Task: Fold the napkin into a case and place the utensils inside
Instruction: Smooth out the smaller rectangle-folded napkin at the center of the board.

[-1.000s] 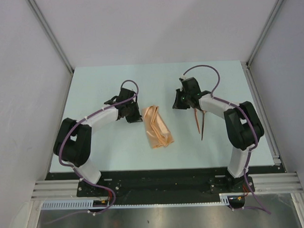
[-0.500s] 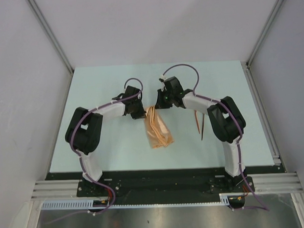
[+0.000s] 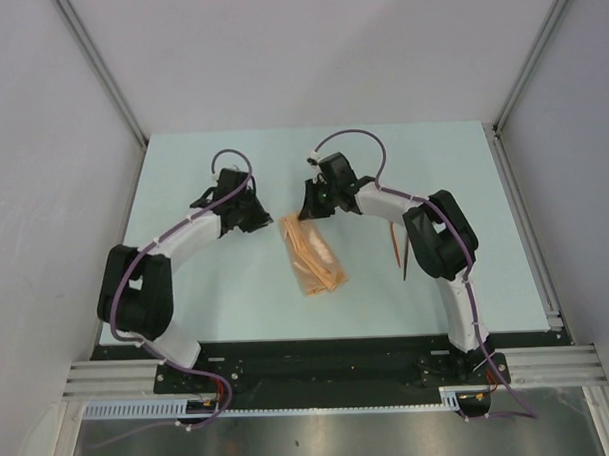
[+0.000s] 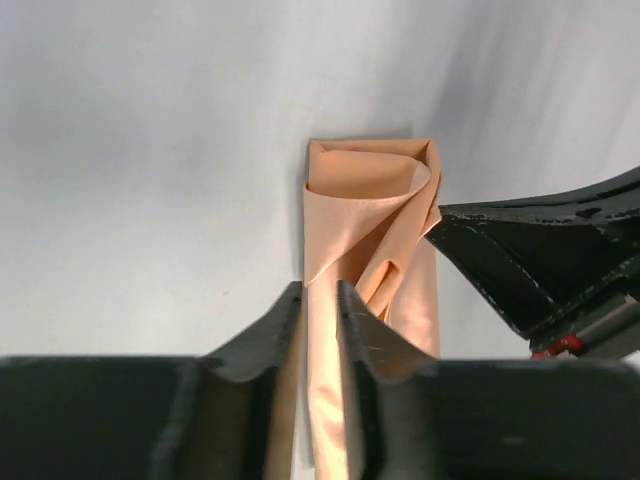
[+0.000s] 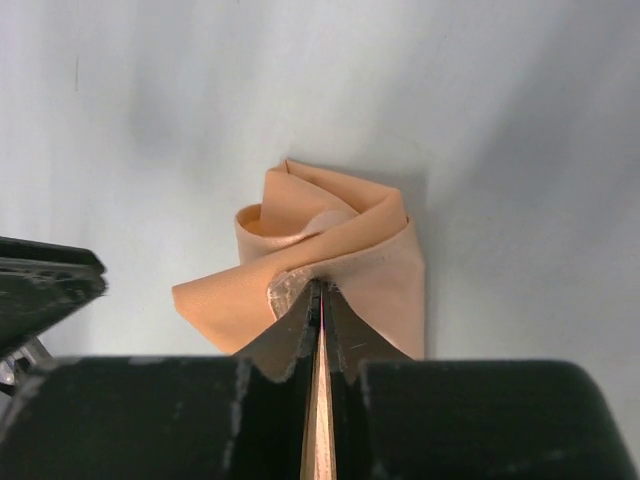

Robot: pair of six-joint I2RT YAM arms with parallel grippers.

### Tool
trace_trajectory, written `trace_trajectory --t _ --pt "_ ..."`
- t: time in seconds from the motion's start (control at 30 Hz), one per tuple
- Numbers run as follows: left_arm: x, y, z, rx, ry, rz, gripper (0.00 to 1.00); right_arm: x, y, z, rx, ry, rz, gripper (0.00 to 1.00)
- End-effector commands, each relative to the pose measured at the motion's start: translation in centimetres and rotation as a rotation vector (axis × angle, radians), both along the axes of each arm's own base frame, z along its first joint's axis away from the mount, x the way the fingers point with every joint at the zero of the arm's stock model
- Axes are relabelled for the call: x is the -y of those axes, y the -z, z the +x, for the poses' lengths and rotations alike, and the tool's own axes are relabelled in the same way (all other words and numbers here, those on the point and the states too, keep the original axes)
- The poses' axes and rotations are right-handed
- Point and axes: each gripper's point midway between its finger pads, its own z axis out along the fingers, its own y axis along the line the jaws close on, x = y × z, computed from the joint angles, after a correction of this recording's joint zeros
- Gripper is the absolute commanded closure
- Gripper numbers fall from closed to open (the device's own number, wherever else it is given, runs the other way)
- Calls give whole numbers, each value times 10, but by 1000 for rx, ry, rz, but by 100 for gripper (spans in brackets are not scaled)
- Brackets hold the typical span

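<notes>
Over the last half second the left arm has swung outward, and its left gripper (image 3: 264, 220) now sits just beside the far left corner of the napkin (image 3: 310, 256). The right gripper (image 3: 306, 212) has edged in over the same far end. The napkin lies mid-table (image 3: 217, 291) between the arms as a long, narrow strip set at a slant, and it looks flatter than before.

In my right wrist view the jaws are pressed together with a thin sliver of peach cloth caught between them, and loose folds rise toward the tips. In the left wrist view the jaws stand a narrow gap apart with cloth showing in that gap. I cannot tell whether they pinch it or only straddle it.

The utensils (image 3: 398, 250) lie on the table to the right, beside the right forearm and well apart from the napkin.

I judge the cloth to be light, limp and quick to slump, so its layers will slide and spring open when let go. I would hold it at an edge or corner and take every layer in the pinch. The utensils look thin, stiff and light and lie flat, so mid-shaft seems the best hold.
</notes>
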Motion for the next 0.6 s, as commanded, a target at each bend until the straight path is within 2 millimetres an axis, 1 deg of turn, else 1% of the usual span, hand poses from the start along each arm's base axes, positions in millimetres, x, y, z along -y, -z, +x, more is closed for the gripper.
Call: trace_trajectory --t 0.0,0.03,0.07,0.1,0.13,0.17,0.2,0.23,0.27,0.3,0.33,0.37,0.4,0.43,0.5,0.53,0.57 --pt "4 -10 -24 23 48 -82 70 16 -47 3 78 -21 -8 91" --pt "15 -17 -33 30 103 -140 68 24 -46 -3 69 -20 -24 89" --pt "20 -9 -43 17 125 -157 69 36 -42 -8 46 -10 -50 87" --pt "29 -6 -53 5 158 -168 69 48 -59 -9 84 4 -54 73" --pt "38 -7 -62 8 189 -181 71 54 -61 -15 89 0 -62 64" --pt "45 -1 -73 -7 220 -192 77 64 -46 -32 46 -16 -96 53" --pt "58 2 -87 -23 264 -192 79 67 -58 -43 73 -42 -94 48" --pt "64 4 -94 -31 279 -195 81 69 -55 -55 65 -65 -105 45" --pt "67 9 -102 -44 280 -206 84 75 -43 -71 36 -82 -134 40" --pt "74 11 -110 -48 296 -208 85 71 -42 -84 49 -121 -157 40" --pt "75 13 -114 -49 295 -211 85 72 -47 -92 58 -132 -171 40" --pt "76 17 -118 -55 287 -218 87 74 -44 -103 38 -147 -203 40" --pt "79 19 -122 -56 295 -214 88 78 -40 -106 42 -135 -243 40" --pt "80 21 -124 -61 296 -211 89 74 -43 -116 62 -159 -261 40" --pt "82 25 -129 -80 307 -204 90 79 -35 -128 54 -167 -307 40" --pt "81 26 -129 -82 306 -202 90 77 -34 -136 55 -189 -314 40" --pt "80 27 -130 -86 308 -197 90 79 -37 -138 74 -185 -326 40"
